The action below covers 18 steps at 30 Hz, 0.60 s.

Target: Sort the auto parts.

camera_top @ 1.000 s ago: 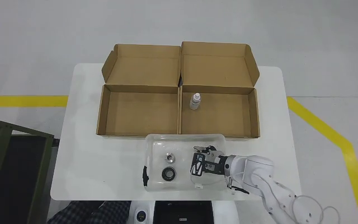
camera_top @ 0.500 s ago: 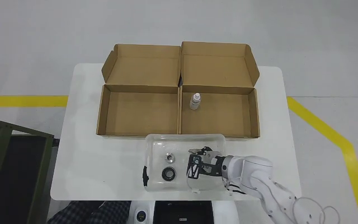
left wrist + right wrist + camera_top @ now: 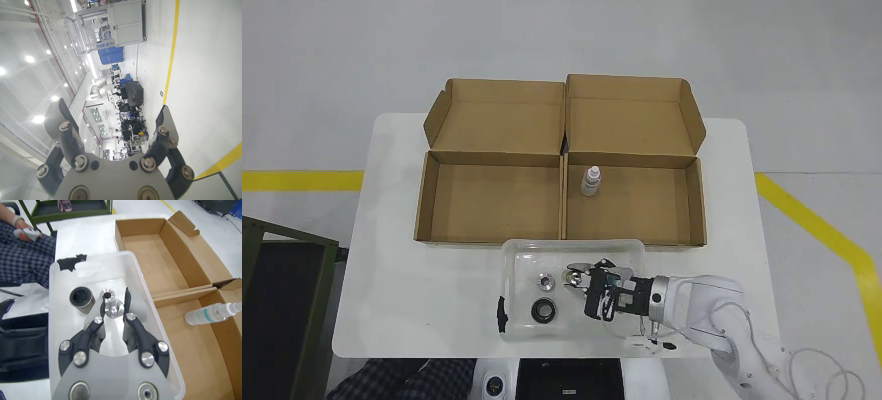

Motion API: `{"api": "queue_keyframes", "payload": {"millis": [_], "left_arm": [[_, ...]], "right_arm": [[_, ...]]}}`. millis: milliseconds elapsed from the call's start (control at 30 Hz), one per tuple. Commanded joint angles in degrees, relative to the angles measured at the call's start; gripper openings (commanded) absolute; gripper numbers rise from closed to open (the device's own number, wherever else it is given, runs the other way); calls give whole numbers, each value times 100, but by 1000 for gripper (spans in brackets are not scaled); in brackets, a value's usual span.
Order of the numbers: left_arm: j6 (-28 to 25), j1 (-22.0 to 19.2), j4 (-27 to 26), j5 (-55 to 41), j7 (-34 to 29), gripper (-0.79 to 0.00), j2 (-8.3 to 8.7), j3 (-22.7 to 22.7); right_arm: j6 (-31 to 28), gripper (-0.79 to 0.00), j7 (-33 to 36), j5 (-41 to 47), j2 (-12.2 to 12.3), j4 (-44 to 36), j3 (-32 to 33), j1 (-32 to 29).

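**Round silver disc** [image 3: 114,310] [image 3: 575,271]
- It sits between the fingers of the right gripper [image 3: 114,298] [image 3: 583,280], which is clamped on it with 1 pad against each side of the rim. The flat face is toward the wrist camera.
- It is above the clear plastic bin [image 3: 113,266] [image 3: 517,255], near the bin's middle.
- It is held off the bin floor.

**Parts in the bin: 2**
- A silver bushing [image 3: 107,294] [image 3: 544,281] with a dark centre hole lies just beyond the disc. In the right wrist view their edges overlap.
- A cylindrical sleeve [image 3: 81,301] [image 3: 544,311] with a dark bore stands on end. It is beside the bushing, with a gap between them.

**Bin**
- It is on the white table [image 3: 392,280], at the edge nearest the robot.
- A strip of black tape [image 3: 70,260] [image 3: 500,315] is on its left rim.

**Boxes beyond the bin: 2, side by side, lids folded back**
- The left cardboard box [image 3: 489,205] [image 3: 151,256] shows a bare floor.
- The right cardboard box [image 3: 642,205] [image 3: 189,351] holds 1 small spray bottle [image 3: 591,181] [image 3: 206,315], close to the wall shared with the left box.

**Left gripper** [image 3: 113,106]
- Its fingers are spread wide with nothing between them. It is aimed out across the workshop floor, away from the table.
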Motion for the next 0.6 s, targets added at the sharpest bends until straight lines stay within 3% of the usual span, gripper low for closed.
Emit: {"api": "queue_keyframes", "payload": {"millis": [0, 567], "left_arm": [[0, 0, 0, 0, 0, 0, 0, 0], [0, 0, 0, 0, 0, 0, 0, 0]], "right_arm": [[12, -785, -177, 222, 5, 30, 110, 12], [141, -785, -1087, 2334, 31, 448, 1083, 195]]}}
